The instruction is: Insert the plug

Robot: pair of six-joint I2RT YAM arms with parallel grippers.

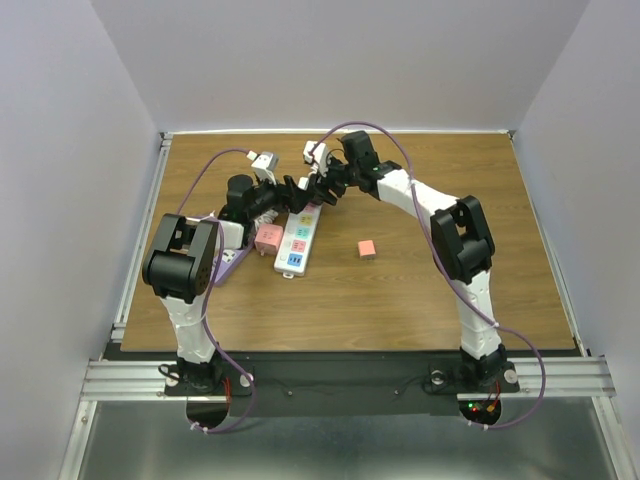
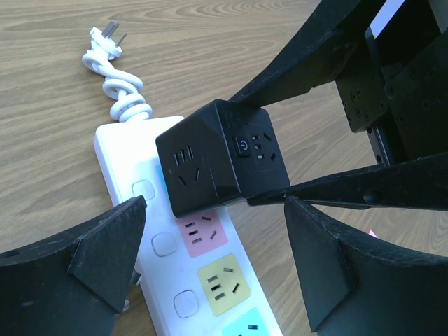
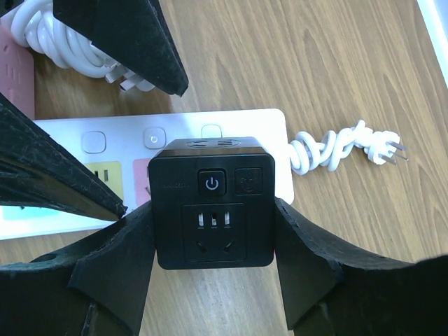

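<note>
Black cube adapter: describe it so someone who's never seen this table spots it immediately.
On the wooden table, find the long white power strip with pastel sockets. At its cord end, the right gripper clamps a black cube. Unlike the pink cubes nearby, it is black with a power button.

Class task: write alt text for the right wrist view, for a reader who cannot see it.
The right gripper holds a black cube adapter over a white power strip with coloured sockets on a wooden table. The strip's coiled white cord and plug lie to the right.
</note>
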